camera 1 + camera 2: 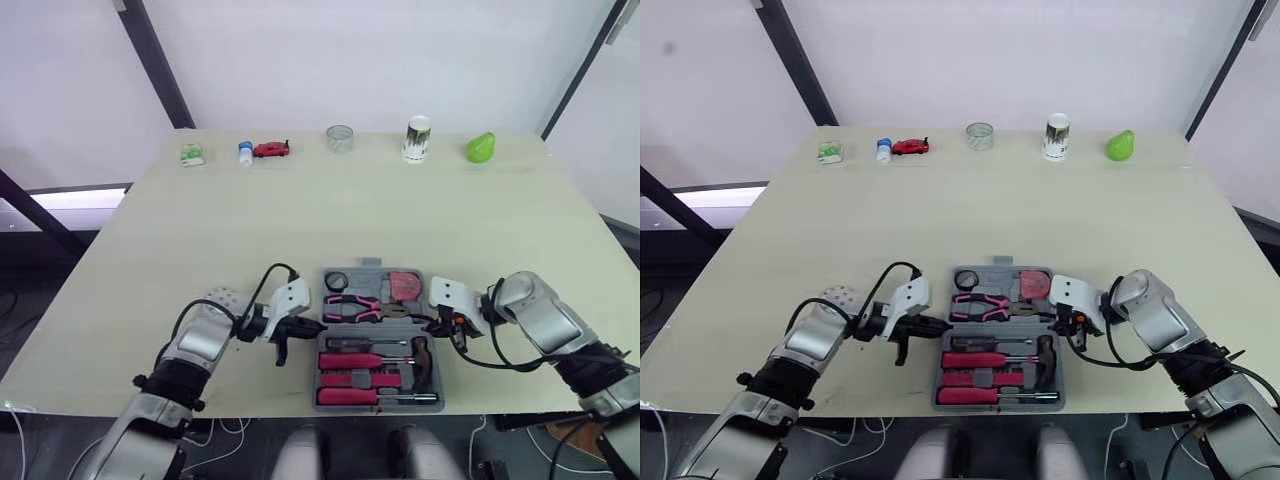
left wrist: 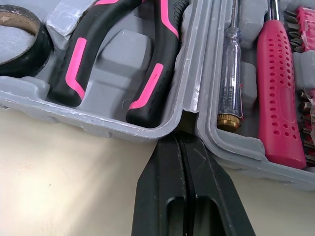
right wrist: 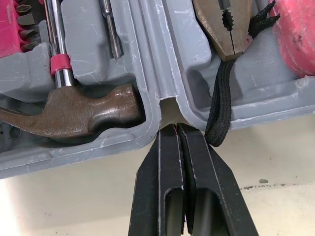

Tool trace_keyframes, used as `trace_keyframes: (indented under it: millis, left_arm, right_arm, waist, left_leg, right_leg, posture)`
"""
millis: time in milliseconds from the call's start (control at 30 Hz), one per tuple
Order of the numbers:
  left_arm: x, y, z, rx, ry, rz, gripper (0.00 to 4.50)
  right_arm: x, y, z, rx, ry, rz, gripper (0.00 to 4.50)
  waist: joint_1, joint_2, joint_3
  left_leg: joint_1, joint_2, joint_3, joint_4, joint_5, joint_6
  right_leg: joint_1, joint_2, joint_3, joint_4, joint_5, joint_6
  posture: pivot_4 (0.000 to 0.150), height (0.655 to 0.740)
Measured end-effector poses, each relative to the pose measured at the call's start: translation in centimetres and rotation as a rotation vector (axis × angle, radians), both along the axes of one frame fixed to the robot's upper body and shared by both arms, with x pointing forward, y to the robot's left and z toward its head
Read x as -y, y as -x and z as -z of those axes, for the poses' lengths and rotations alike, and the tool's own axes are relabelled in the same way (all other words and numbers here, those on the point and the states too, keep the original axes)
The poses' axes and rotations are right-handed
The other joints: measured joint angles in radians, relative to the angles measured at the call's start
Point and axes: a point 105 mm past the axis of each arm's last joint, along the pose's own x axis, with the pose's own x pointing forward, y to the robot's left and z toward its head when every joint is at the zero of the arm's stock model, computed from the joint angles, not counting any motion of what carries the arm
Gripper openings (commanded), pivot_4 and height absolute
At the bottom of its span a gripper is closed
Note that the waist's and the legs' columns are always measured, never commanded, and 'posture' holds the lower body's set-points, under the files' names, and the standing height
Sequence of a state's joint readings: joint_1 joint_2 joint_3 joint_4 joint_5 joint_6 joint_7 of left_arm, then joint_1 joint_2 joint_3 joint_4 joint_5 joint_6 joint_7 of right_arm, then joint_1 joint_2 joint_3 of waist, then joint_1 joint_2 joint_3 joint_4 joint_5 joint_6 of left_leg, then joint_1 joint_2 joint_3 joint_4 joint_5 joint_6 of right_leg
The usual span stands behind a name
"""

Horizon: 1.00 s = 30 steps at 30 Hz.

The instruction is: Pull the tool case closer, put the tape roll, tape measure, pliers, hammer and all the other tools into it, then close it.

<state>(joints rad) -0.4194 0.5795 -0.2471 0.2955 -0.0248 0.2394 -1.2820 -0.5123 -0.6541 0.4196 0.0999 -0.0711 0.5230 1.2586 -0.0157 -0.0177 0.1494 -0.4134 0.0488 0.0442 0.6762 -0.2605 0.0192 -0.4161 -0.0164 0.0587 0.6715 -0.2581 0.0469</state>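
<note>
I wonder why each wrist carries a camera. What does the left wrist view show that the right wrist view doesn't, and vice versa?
Left wrist view: the black tape roll, the pliers by their pink-and-black handles, a clear-handled screwdriver, the hammer's pink handle. Right wrist view: the hammer head, the pliers' metal nose, a black cord, part of the pink tape measure. Both: the open grey tool case on the cream table, and a shut gripper, the left gripper or the right gripper, at the notch between its halves.
</note>
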Motion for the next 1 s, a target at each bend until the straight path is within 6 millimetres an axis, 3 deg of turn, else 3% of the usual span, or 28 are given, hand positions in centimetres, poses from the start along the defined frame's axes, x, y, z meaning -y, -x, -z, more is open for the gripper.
trace_keyframes:
  millis: [767,867,1000]
  left_arm:
    - [-0.6,0.4,0.2,0.022,0.003,-0.036,0.0]
    - [-1.4,0.9,0.2,0.014,0.024,-0.063,0.0]
    - [-4.0,1.9,-1.0,0.038,0.118,-0.173,0.0]
  right_arm:
    - [0.0,-0.1,-0.2,0.012,-0.034,0.021,0.05]
    - [0.5,0.1,-1.2,0.02,-0.095,0.039,0.05]
    - [2.8,0.6,-2.9,0.07,-0.224,0.092,0.05]
  waist:
    - [0.0,0.0,0.0]
    - [-0.001,0.0,0.0]
    - [0.002,0.0,0.0]
  left_leg:
    - [0.001,0.0,0.0,0.001,0.0,0.0]
    - [0.0,0.0,0.0,0.001,0.0,0.0]
    - [0.0,0.001,0.0,0.001,0.0,0.0]
  right_leg:
    - [0.0,0.0,0.0,0.002,0.0,0.0]
    - [-0.001,0.0,0.0,0.002,0.0,0.0]
    - [-0.001,-0.001,0.0,0.001,0.0,0.0]
  posture:
    - [0.15,0.74]
    - [0.15,0.74]
    - [0.15,0.74]
